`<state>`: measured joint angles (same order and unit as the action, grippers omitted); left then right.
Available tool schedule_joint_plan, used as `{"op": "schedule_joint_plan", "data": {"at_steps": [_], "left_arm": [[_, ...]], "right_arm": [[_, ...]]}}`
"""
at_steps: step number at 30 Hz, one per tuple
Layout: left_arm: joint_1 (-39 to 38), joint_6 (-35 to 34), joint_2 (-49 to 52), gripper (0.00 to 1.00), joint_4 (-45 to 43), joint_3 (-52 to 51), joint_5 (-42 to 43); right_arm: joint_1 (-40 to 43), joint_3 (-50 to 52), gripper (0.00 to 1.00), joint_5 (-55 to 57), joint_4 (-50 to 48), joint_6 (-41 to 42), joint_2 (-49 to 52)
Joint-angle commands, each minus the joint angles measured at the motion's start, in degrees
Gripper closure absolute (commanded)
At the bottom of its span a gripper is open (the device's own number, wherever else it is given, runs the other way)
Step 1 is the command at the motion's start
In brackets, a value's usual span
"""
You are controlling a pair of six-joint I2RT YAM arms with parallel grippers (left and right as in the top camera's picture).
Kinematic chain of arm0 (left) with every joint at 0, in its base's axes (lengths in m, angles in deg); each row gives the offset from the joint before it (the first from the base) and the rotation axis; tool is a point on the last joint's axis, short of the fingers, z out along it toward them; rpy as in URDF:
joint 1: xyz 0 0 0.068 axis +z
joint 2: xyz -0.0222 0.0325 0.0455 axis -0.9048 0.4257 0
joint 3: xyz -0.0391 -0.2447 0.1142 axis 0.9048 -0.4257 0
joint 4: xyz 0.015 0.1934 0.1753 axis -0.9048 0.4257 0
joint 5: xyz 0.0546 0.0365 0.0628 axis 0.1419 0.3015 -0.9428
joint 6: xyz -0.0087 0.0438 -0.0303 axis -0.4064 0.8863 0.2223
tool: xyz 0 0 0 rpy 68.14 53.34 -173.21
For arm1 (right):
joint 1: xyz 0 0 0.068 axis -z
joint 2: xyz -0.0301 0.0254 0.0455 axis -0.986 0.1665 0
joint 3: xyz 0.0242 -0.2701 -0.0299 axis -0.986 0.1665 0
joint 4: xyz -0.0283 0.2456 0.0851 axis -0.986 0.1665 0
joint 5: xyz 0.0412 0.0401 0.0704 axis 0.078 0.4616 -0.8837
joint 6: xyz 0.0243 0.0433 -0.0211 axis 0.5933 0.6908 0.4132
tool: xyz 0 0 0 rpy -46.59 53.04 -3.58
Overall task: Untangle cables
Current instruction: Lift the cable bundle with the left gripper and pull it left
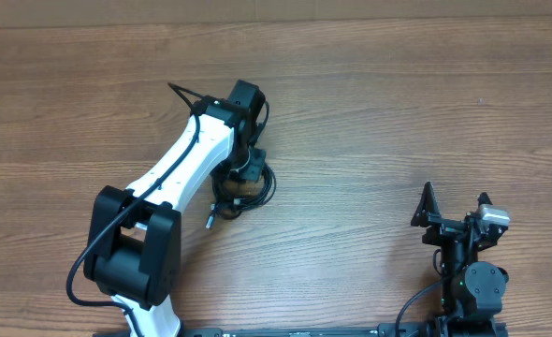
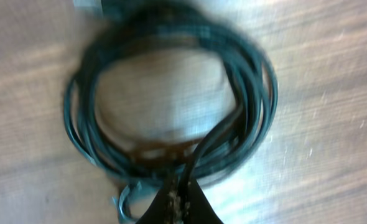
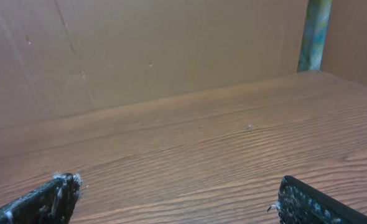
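The left claw (image 1: 243, 176) points down onto the cables (image 1: 269, 185), a little left of the middle of the overhead frame. In the left wrist view its fingers (image 2: 178, 196) come together in a dark wedge at the bottom centre. They are clenched on a strand or two that runs into their tips, though the picture is blurred. The cables (image 2: 261, 81) lie as one round black coil of several loops on the wooden table (image 1: 398, 94), filling most of that view. One short end (image 1: 208, 221) sticks out at the coil's lower left in the overhead frame.

The right claw (image 1: 456, 208) sits at the lower right of the overhead frame, well apart from the coil. It is released, with its fingers spread wide over bare wood (image 3: 202, 143).
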<state>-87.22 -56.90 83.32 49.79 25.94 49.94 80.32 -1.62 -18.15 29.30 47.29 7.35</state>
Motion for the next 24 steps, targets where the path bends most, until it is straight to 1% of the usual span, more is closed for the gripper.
{"op": "schedule_joint_plan", "data": {"at_steps": [1,12,16,18,19,20,23,24], "left_arm": [[-0.1,0.2,0.0,0.96,-3.4,1.2,-1.1],[0.0,-0.1,0.0,0.96,-11.5,1.2,-2.4],[0.0,-0.6,0.0,0.94,-11.7,1.2,-2.1],[0.0,-3.1,0.0,0.93,-10.5,1.2,-1.6],[0.0,-4.0,0.0,0.94,-9.5,1.3,-1.1],[0.0,-3.1,0.0,0.96,-7.8,1.3,-0.2],[0.0,0.9,0.0,0.85,-6.4,1.3,3.1],[0.0,2.1,0.0,0.83,-6.2,1.3,6.0]], "right_arm": [[-0.3,-0.9,0.0,0.6,-0.2,-0.2,-0.7],[-0.3,-0.9,0.0,0.6,-0.2,-0.2,-0.7],[-0.3,-0.9,0.0,0.6,-0.2,-0.2,-0.7],[-0.3,-0.9,0.0,0.6,-0.2,-0.2,-0.7],[-0.3,-0.9,0.0,0.6,-0.2,-0.2,-0.7],[-0.3,-0.9,0.0,0.6,-0.2,-0.2,-0.7],[-0.3,-0.9,0.0,0.6,-0.2,-0.2,-0.7],[-0.3,-0.9,0.0,0.6,-0.2,-0.2,-0.7]]}}
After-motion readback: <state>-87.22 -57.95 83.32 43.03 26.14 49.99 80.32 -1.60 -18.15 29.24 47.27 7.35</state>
